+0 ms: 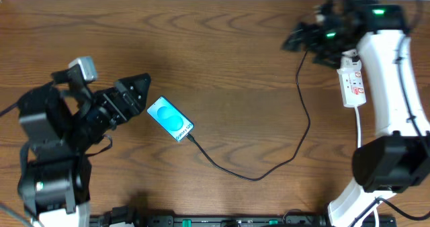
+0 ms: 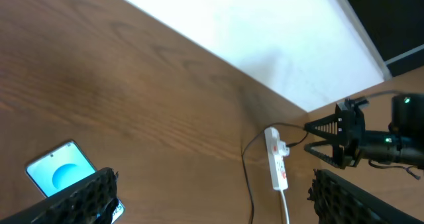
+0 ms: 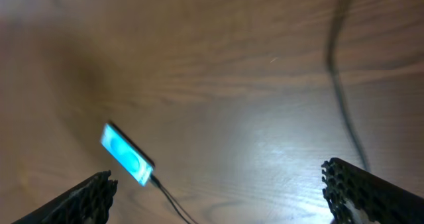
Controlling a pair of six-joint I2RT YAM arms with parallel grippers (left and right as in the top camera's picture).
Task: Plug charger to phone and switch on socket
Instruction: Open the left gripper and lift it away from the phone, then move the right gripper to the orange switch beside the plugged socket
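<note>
The phone point(image 1: 170, 119) lies on the wood table with its cyan screen up; it also shows in the left wrist view point(image 2: 59, 174) and the right wrist view point(image 3: 127, 155). The charger's connector tip sits in the phone's lower end. Its black cable point(image 1: 255, 176) loops right and up to the socket point(image 1: 352, 84), a white power strip also seen in the left wrist view point(image 2: 276, 166). My left gripper point(image 1: 138, 93) is open and empty just left of the phone. My right gripper point(image 1: 299, 35) is open and empty, up left of the socket's top end.
The socket's white cord point(image 1: 359, 123) runs down beside my right arm's white link point(image 1: 390, 72). The table's far edge meets a white wall point(image 2: 265, 32). A dark rail point(image 1: 222, 220) lies along the table's near edge.
</note>
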